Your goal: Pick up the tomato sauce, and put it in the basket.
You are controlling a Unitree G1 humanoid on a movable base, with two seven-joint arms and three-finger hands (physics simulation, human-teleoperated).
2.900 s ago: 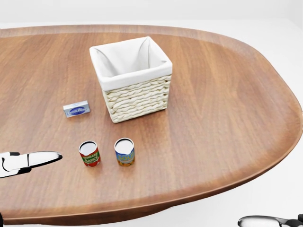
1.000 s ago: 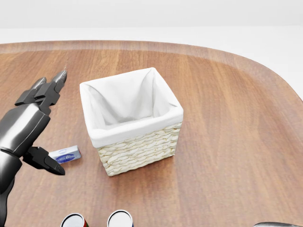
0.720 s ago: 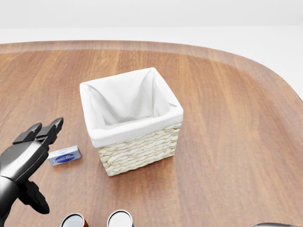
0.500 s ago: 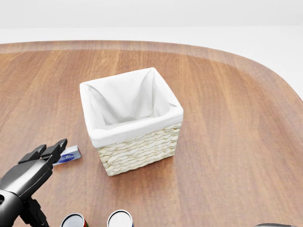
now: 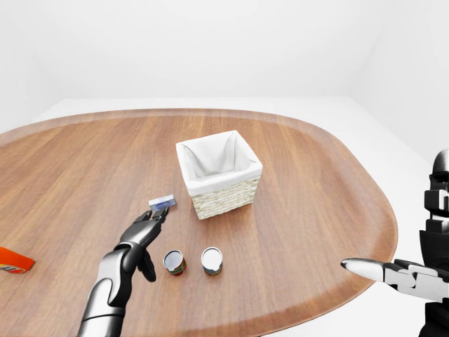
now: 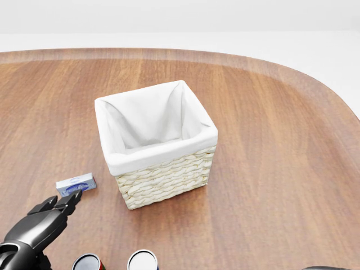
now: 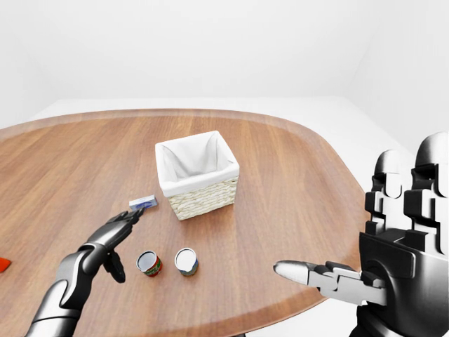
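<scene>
Two cans stand side by side near the table edge in the eye views: the tomato sauce on the left, a second can to its right, both nearer than the basket. The head view crops them to rims. Left hand hovers with fingers spread, empty, just left of the sauce. Right hand is raised, fingers spread, holding nothing. An orange object at far left is cut off.

1. Tomato sauce can: small, red-labelled, upright on the wooden table, near the left-eye view's bottom.
2. Wicker basket: square, white cloth liner, upright, well apart above the can.
</scene>
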